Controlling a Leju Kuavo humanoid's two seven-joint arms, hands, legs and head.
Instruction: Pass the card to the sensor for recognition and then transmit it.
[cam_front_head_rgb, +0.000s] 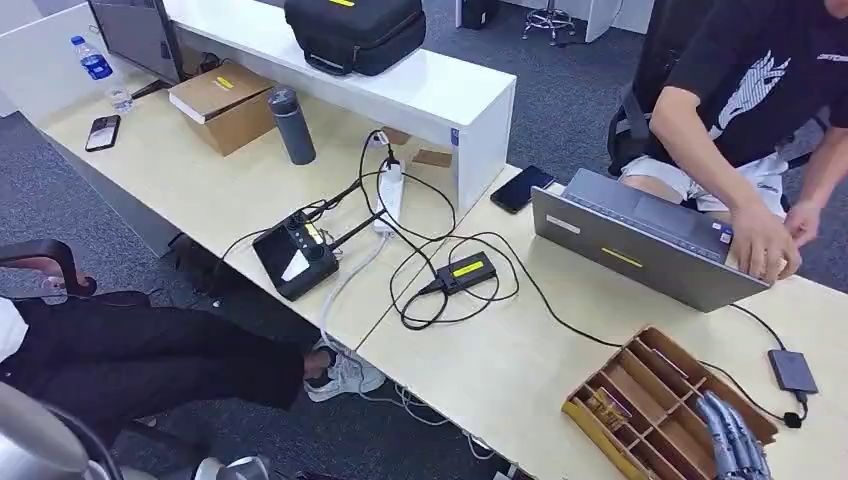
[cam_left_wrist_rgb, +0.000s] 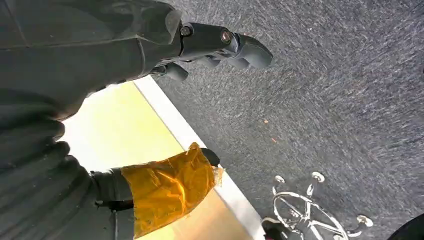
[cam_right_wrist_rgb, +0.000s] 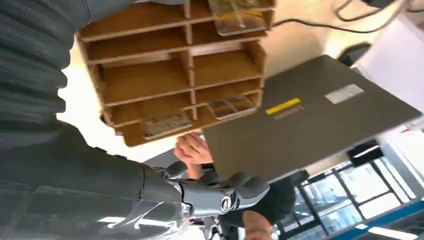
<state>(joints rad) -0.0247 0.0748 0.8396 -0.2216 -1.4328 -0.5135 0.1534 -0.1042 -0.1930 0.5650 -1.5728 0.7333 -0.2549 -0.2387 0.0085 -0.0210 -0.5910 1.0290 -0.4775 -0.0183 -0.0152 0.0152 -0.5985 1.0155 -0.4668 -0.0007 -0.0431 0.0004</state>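
1. Right hand (cam_front_head_rgb: 735, 436) hovers over the near end of the wooden tray (cam_front_head_rgb: 640, 375) – fingers apart, holding nothing.
2. Left hand (cam_left_wrist_rgb: 150, 55) hangs beside the tabletop (cam_front_head_rgb: 500, 370) edge, fingers loosely spread, empty.
3. Cards (cam_right_wrist_rgb: 165, 123) lie in the tray's slots.
4. Beyond it – a grey laptop (cam_front_head_rgb: 640, 240), a person's hands (cam_front_head_rgb: 765, 240) on it.
5. Left of that, the black sensor box (cam_front_head_rgb: 466, 271) among cables.

The left hand (cam_left_wrist_rgb: 150, 55) hangs empty, fingers apart, its thumb wrapped in amber tape (cam_left_wrist_rgb: 167, 187), above a pale surface's edge (cam_left_wrist_rgb: 200, 145) and grey carpet (cam_left_wrist_rgb: 325, 100).
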